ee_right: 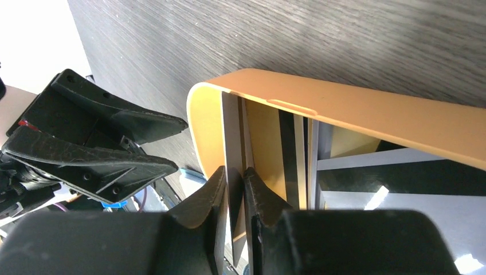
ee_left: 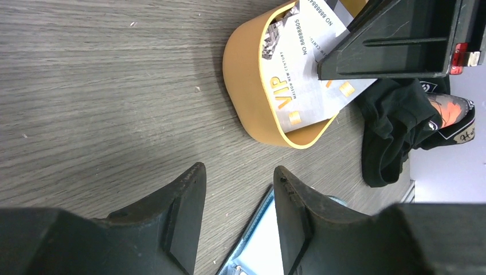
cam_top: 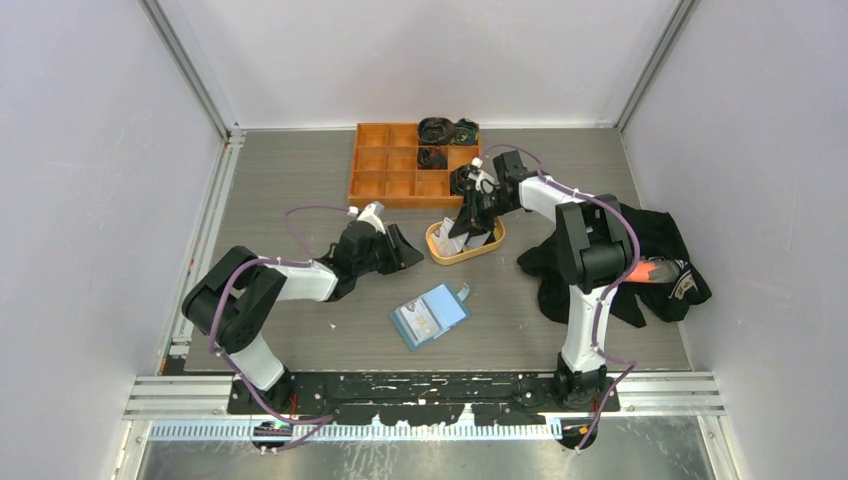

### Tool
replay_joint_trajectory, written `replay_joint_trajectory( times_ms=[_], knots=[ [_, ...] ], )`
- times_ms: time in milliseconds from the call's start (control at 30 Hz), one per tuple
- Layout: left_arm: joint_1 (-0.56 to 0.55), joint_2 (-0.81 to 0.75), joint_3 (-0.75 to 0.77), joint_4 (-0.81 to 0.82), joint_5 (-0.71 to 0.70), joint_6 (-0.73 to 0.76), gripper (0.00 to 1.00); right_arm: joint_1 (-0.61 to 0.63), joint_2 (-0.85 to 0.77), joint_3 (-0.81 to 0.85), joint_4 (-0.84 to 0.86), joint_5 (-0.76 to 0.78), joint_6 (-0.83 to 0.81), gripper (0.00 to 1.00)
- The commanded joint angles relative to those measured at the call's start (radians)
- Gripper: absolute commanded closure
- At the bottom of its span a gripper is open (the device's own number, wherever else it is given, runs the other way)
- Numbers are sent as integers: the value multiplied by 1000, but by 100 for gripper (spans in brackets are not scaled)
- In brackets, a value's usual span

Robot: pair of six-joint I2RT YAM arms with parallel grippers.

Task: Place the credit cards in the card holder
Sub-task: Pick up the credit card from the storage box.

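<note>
- The tan oval dish [cam_top: 491,243] sits right under the right gripper [ee_right: 234,170] and holds the credit cards [ee_right: 298,154], several of them standing on edge or leaning against its wall. One is a silver card [ee_left: 309,94] with orange "VIP" lettering.
- Beyond the right gripper lies the orange compartment tray [cam_top: 370,186]. Dark tangled items [cam_top: 437,130] fill some of its cells on the side nearest that gripper; I cannot tell what they are.
- The card holder [cam_top: 430,314] lies open and flat on the table [cam_top: 300,180], inner slots up, nearer the arm bases than either gripper. In the left wrist view its pale blue edge shows just past the left fingertips.
- The right arm reaches forward and then bends back toward the middle, wrist tipped down so the fingers dip inside the dish.
- The left arm stretches low across the table with its left gripper [ee_left: 238,168] pointing at the dish, stopping a little short of its wall.
- The right gripper's fingers are drawn close together on either face of a grey card [ee_right: 232,126] standing upright near the end of the dish — clamped on it, as far as I can see.
- The left gripper's fingers stand apart with nothing between them, just table and the card holder's edge showing through the gap.
- A heap of black cloth [cam_top: 650,265] lies beside the right arm's elbow, well away from both grippers.
</note>
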Motion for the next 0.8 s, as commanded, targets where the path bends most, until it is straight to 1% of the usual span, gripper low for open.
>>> replay_joint_trajectory(
  times_ms=[0, 267, 467, 667, 767],
  knots=[
    [12, -42, -18, 111, 32, 3, 52, -15, -26, 16, -1, 7, -8, 78],
    [18, -38, -35, 157, 63, -2, 52, -30, -34, 16, -7, 29, -10, 80],
    [27, -34, -53, 208, 86, -11, 52, -44, -53, 13, -12, 45, -17, 92],
    [35, -26, -82, 304, 137, -24, 51, -57, -106, 3, -14, 89, -43, 93],
    [39, -21, -100, 376, 177, -46, 50, -68, -141, -8, -19, 107, -72, 94]
  ],
)
